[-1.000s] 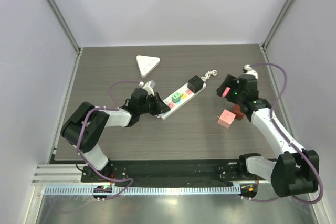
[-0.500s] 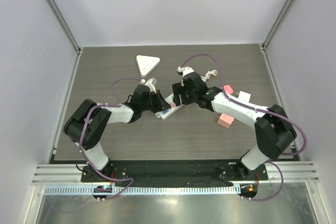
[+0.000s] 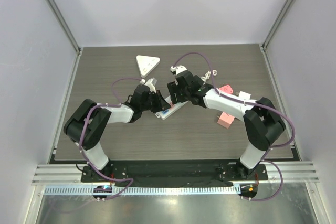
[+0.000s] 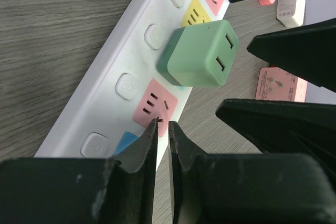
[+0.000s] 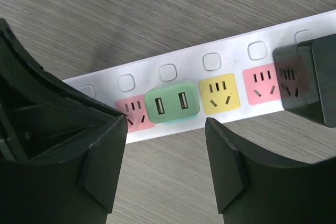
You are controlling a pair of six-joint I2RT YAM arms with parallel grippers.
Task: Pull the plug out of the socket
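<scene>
Dark wood-grain table [image 3: 105, 66], grey enclosure walls around it; white triangular piece [image 3: 147, 64] lies at the back left, clear of both arms.

Left gripper [image 4: 163, 125]: jaws pinched almost together with a bare slit between them, nothing seen in it; tips sit at the edge of the white power strip [image 4: 105, 108] by a pink socket, apparently to pin the strip down.

Green plug [image 5: 172, 106]: seated in the strip between a pink socket and a yellow one, USB face up.

Right gripper [image 5: 165, 129]: jaws apart, one on each side of the green plug; no contact visible in the wrist view.

Black plug [image 5: 307, 77] is seated further right on the strip; a loose pink adapter [image 3: 226, 120] lies on the table beyond it.

Handling (judgement): small rigid plastic cube, light; smooth sides and rounded corners, so it may slip; the resistance is the prongs' friction, not weight. Grip two opposite flat sides, low near the strip; draw straight out without rocking; the strip is light and would probably lift unless held.
</scene>
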